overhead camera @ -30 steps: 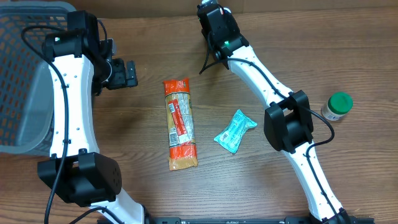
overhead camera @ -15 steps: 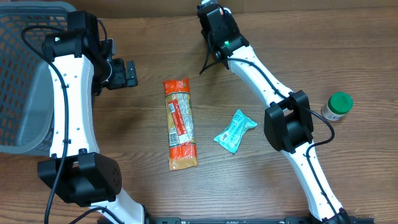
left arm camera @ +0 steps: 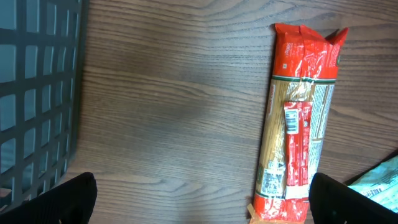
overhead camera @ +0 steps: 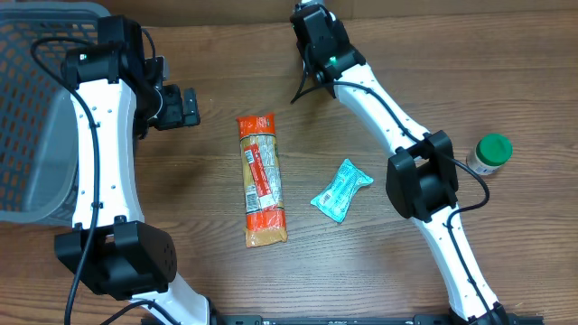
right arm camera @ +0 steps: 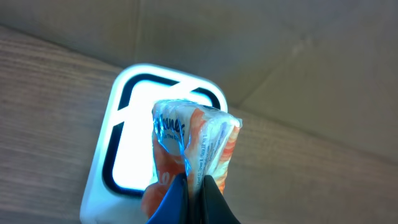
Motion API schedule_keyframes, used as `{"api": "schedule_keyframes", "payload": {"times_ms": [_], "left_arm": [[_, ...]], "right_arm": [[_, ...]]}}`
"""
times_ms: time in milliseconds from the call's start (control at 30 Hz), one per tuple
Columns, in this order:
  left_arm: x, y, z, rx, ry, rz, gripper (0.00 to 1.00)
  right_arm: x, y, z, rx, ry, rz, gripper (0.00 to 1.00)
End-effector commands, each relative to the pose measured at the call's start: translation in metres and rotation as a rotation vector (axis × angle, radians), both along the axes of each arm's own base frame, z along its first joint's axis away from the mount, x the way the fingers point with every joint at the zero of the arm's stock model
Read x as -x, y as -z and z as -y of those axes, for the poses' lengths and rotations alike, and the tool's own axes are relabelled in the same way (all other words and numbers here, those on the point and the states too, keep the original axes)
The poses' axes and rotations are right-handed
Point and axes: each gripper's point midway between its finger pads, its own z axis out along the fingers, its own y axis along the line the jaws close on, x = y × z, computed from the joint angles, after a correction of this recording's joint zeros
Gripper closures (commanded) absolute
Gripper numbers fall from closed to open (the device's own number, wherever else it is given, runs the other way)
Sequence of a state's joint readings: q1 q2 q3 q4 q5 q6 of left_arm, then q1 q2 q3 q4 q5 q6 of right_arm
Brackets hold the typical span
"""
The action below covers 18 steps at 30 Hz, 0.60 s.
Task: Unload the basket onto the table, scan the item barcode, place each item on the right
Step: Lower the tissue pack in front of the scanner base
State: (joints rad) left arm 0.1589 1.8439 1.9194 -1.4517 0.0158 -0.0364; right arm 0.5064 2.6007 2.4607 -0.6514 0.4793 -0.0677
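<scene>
Worktop (overhead camera: 361,271) layout staying unchanged. R arm (overhead camera: 372,97) nudging slightly right at far edge, R jaws clamping fully on small orange-clear packet (right arm camera: 193,146), holding it over lit scanner (right arm camera: 130,149); scan prob. underway. L jaws gaping wide, holding nothing.

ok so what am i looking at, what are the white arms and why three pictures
Those are two robot arms at a table, each ending in a two-finger gripper. One picture looks down from above; the other two come from cameras on the wrists. On the table are an orange pasta pack, a teal wrapper, a green-capped bottle and a grey basket. The left gripper is open and empty. The right gripper pinches a small packet in front of a glowing scanner.
</scene>
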Motion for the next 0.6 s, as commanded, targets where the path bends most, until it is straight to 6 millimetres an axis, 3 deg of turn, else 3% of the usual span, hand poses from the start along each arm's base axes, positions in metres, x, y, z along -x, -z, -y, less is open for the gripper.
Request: {"api": "schedule_keyframes", "payload": {"times_ms": [0,67,167,367,567], "left_arm": [[0.000,-0.014,0.002,-0.003,0.018,0.042,0.00],[0.000,-0.014,0.002,-0.003,0.018,0.042,0.00],[0.000,-0.014,0.002,-0.003,0.018,0.042,0.00],[0.000,-0.014,0.002,-0.003,0.018,0.042,0.00],[0.000,-0.014,0.002,-0.003,0.018,0.042,0.00]], "right_arm": [[0.013,-0.073,-0.005,-0.247,0.016,0.029,0.96],[0.024,-0.073,-0.004,-0.352,0.046,-0.039,0.96],[0.039,-0.054,0.001,-0.488,0.106,-0.188,0.96],[0.075,0.001,-0.007,-0.669,0.086,-0.528,0.96],[0.093,0.057,-0.008,-0.700,0.150,-0.644,0.96]]}}
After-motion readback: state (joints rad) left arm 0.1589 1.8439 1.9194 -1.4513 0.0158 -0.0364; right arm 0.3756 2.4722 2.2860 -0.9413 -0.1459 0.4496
